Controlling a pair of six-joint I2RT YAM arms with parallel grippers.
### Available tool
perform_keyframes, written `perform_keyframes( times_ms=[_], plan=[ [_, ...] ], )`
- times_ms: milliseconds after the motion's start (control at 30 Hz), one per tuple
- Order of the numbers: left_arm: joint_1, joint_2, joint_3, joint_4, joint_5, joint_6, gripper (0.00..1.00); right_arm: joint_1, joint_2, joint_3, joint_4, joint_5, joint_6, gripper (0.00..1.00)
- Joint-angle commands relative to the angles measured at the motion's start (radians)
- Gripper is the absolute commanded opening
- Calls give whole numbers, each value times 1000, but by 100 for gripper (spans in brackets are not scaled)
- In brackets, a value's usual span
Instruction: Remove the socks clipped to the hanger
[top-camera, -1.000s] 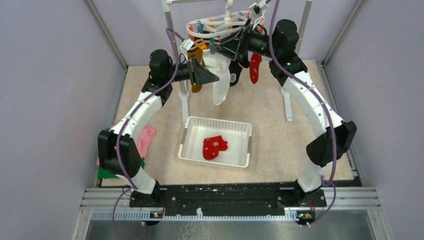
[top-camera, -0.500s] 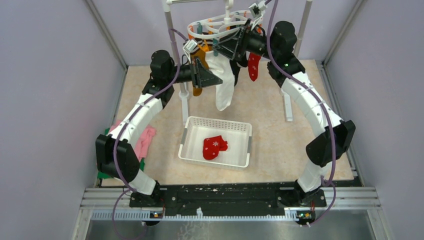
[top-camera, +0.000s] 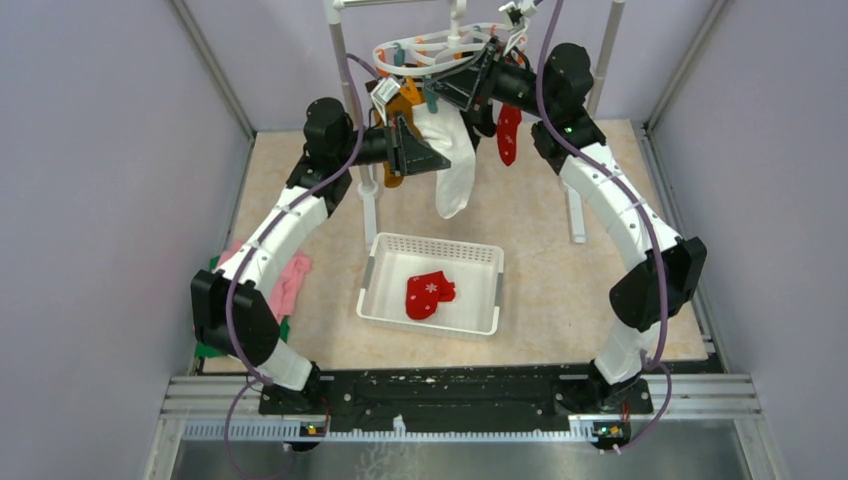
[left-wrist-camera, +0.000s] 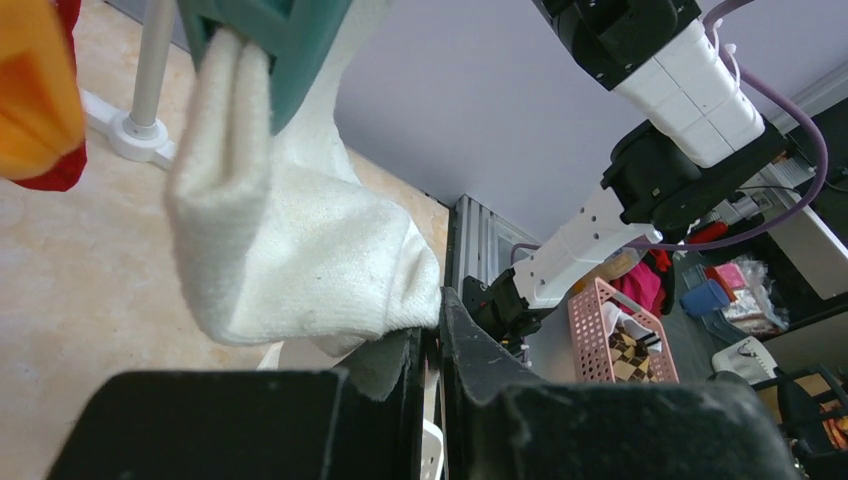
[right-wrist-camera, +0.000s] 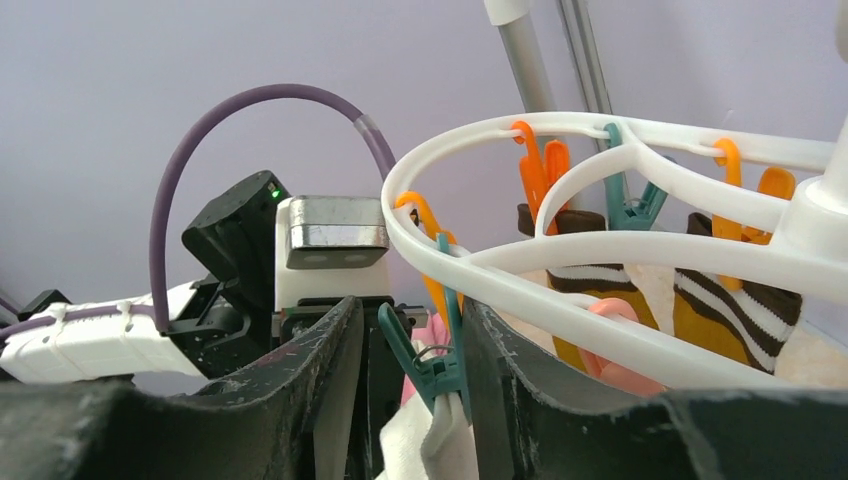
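Note:
The white hanger (top-camera: 440, 48) hangs from the rack at the back. A white sock (top-camera: 455, 170) hangs from its teal clip (top-camera: 432, 100). My left gripper (top-camera: 438, 160) is shut on that sock's edge; the left wrist view shows the jaws (left-wrist-camera: 437, 320) pinching the sock (left-wrist-camera: 300, 260) below the clip (left-wrist-camera: 270, 40). My right gripper (top-camera: 440, 90) is open, its jaws (right-wrist-camera: 412, 305) on either side of the teal clip (right-wrist-camera: 435, 365) under the ring (right-wrist-camera: 600, 240). Mustard (top-camera: 394, 175), black (top-camera: 487, 122) and red (top-camera: 510, 135) socks stay clipped. A red snowflake mitten (top-camera: 430, 292) lies in the basket.
The white mesh basket (top-camera: 440, 245) sits mid-table below the hanger. The white pole rack (top-camera: 368, 205) stands behind it, with a second foot (top-camera: 577, 215) to the right. A pink and green cloth (top-camera: 292, 280) lies at the left beside my left arm.
My left gripper has moved right and slightly up with the white sock, swinging the sock's lower end right. My right gripper and the hanger have risen a little.

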Motion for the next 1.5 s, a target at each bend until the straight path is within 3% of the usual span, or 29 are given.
perform_keyframes(
  times_ms=[0, 67, 133, 200, 333, 533, 800, 1200, 1267, 1467],
  plan=[
    [-10, -19, 54, 12, 1, 8, 14, 15, 6, 8, 64, 2, 24, 41],
    [-10, -19, 58, 7, -1, 14, 14, 15, 1, 0, 54, 7, 19, 45],
    [-13, -20, 61, 6, 1, 16, 14, 15, -9, -17, 30, 27, 6, 58],
    [-20, -22, 61, 5, 3, 19, 14, 15, -34, -59, 33, 49, -3, 63],
    [-24, -28, 60, -11, 8, 31, 14, 15, -74, -155, 59, 94, -18, 69],
    [-29, -41, 57, -32, 9, 49, 13, 15, -63, -137, 69, 135, -10, 73],
    [-32, -46, 51, -64, 4, 85, 13, 27, -9, -73, 208, 73, 106, 63],
    [-41, -47, 53, -67, -3, 90, 13, 44, 19, -28, 172, 104, 89, 56],
    [-41, -48, 54, -67, -3, 89, 13, 44, 21, -29, 172, 105, 90, 52],
    [-41, -58, 54, -110, -4, 136, 13, 44, 4, -35, 145, 129, 66, 26]
  ],
)
